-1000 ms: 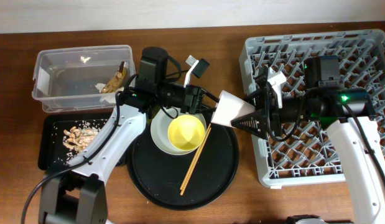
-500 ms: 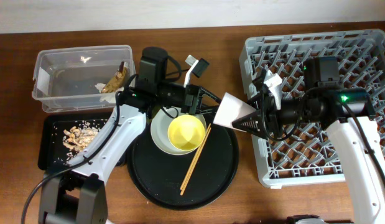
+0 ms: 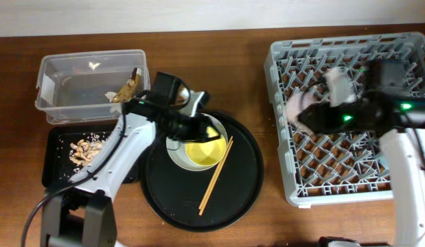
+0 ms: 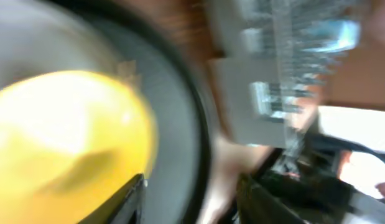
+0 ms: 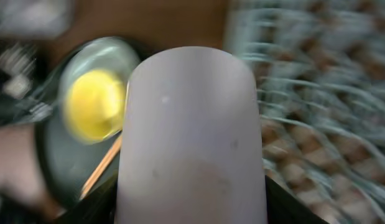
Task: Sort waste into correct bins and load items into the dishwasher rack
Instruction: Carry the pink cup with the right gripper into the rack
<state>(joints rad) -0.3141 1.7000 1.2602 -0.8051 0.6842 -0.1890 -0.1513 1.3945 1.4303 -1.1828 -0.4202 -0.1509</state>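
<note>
My right gripper (image 5: 192,208) is shut on the pale pink cup (image 5: 192,130) and holds it over the left part of the grey dishwasher rack (image 3: 349,178); the cup is a blur in the overhead view (image 3: 301,110). My left gripper (image 3: 202,129) is open, low over the yellow bowl (image 3: 204,149) that sits in the grey-green plate (image 3: 175,152). In the left wrist view the open jaws (image 4: 195,202) straddle the bowl's edge (image 4: 61,137). The chopsticks (image 3: 215,175) lie on the round black tray (image 3: 198,206). The blue cup is out of view.
The clear tub (image 3: 88,72) at the back left holds the gold-brown wrapper (image 3: 128,88). In front of it the shallow black tray (image 3: 55,171) holds brown food scraps (image 3: 85,149). The rack fills the right side of the table.
My right arm swung right, carrying the pink cup from above the round tray to over the rack. My left gripper moved down and left onto the yellow bowl and plate.
</note>
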